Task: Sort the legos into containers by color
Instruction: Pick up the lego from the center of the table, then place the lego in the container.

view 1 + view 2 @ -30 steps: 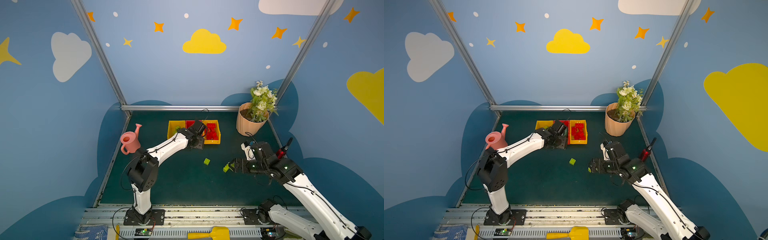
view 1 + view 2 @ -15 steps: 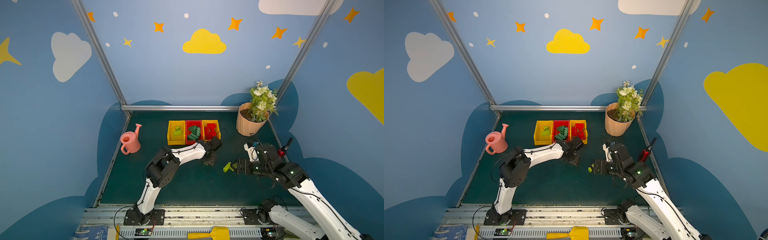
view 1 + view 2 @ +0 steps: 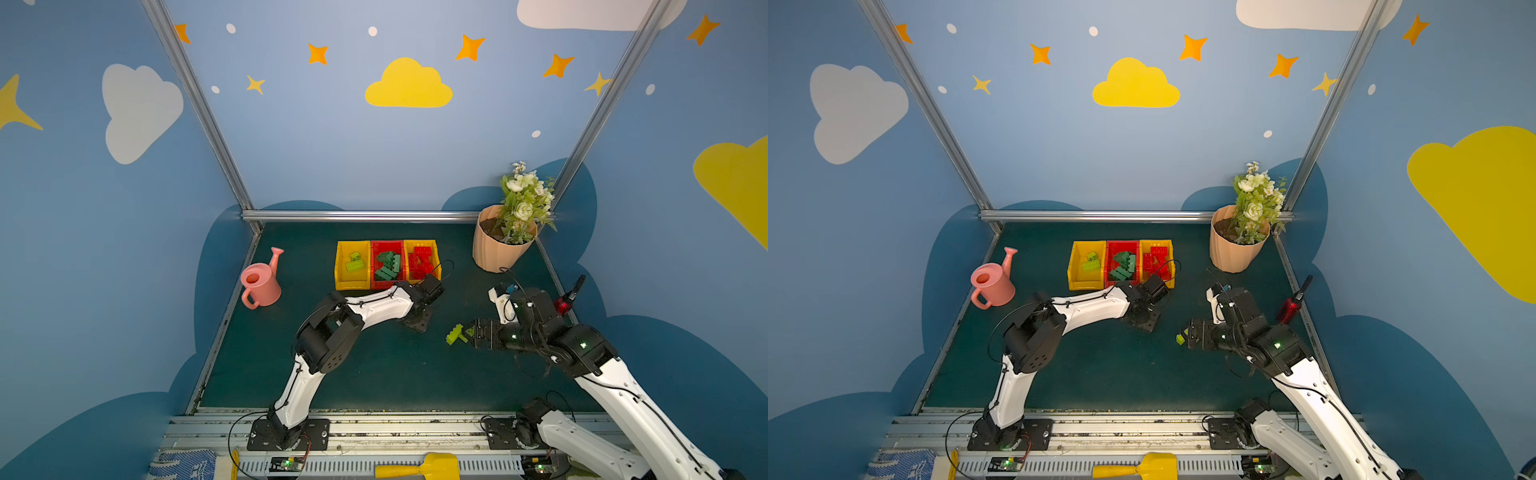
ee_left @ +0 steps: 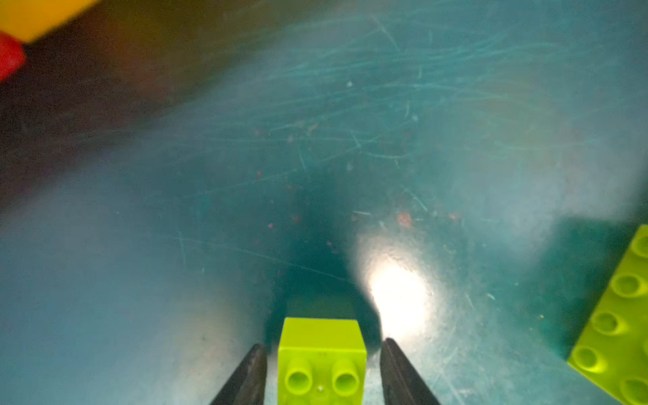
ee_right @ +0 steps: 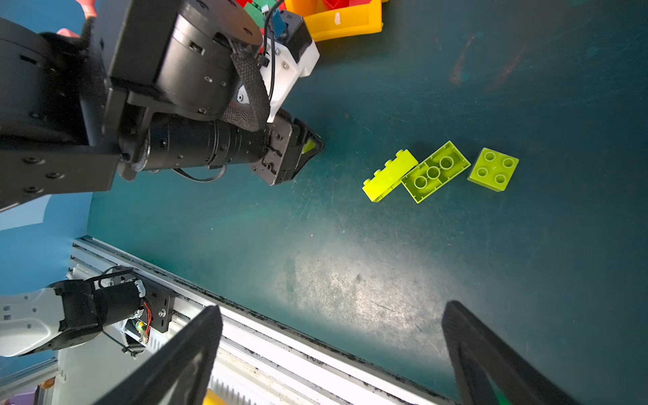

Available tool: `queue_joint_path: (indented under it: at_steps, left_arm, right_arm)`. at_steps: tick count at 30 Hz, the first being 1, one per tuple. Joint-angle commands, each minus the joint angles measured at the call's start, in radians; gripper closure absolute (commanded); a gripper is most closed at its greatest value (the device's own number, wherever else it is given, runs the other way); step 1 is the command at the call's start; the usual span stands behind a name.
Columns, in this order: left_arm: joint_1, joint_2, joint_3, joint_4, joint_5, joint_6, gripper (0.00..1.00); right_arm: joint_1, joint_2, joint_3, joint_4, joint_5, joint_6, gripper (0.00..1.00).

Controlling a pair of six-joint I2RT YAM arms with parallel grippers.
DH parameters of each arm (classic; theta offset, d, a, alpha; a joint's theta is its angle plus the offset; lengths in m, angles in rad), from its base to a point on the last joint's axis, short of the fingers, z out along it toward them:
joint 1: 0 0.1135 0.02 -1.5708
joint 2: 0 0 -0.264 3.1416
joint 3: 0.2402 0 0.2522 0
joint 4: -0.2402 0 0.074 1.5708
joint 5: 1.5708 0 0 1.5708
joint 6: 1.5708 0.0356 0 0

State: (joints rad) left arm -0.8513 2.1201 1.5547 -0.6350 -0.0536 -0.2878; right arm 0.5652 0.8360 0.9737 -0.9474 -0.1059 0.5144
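left gripper (image 4: 321, 343) is down at the mat (image 4: 350, 140), fingers either side of a small square lime lego (image 4: 322, 364) with thin gaps both sides, so not pinching it. only the left wrist view shows that lego properly; both top views hide it. right gripper (image 5: 333, 305) is spread wide, holding nothing, near three lime legos (image 5: 434, 171) in a row. in a top view just one lime lego (image 3: 454, 333) pokes out. bins (image 3: 340, 270) sit far-centre: lime left, dark green middle, red right.

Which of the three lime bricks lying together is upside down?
The middle brick: its hollow underside, with three round tubes, faces up. The long brick and square brick show studs.
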Motion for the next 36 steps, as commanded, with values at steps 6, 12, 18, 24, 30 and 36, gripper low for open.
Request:
queue_joint_path:
  at_steps: [6,12,18,24,30,36]
  left_arm:
    - [0.005,0.025,0.036,-0.052,-0.024,0.003,0.69]
    - [0.037,-0.004,0.061,-0.098,-0.072,-0.005,0.75]
    - [0.139,-0.114,0.083,-0.138,-0.109,-0.009,0.74]
    - [0.312,-0.221,0.116,-0.142,-0.109,-0.021,0.73]
    - [0.448,-0.211,0.170,-0.119,-0.122,-0.039,0.70]
    - [0.530,-0.057,0.321,-0.166,-0.079,-0.022,0.70]
  right_arm:
    - [-0.004,0.006,-0.006,-0.003,0.011,-0.007,0.03]
    - [-0.006,0.015,0.007,-0.004,0.009,-0.012,0.03]
    - [-0.009,0.058,0.038,0.011,-0.001,-0.026,0.03]
    - [-0.013,0.136,0.081,0.047,-0.030,-0.041,0.03]
    - [-0.014,0.212,0.144,0.059,-0.044,-0.056,0.03]
    - [-0.016,0.252,0.192,0.046,-0.037,-0.062,0.03]
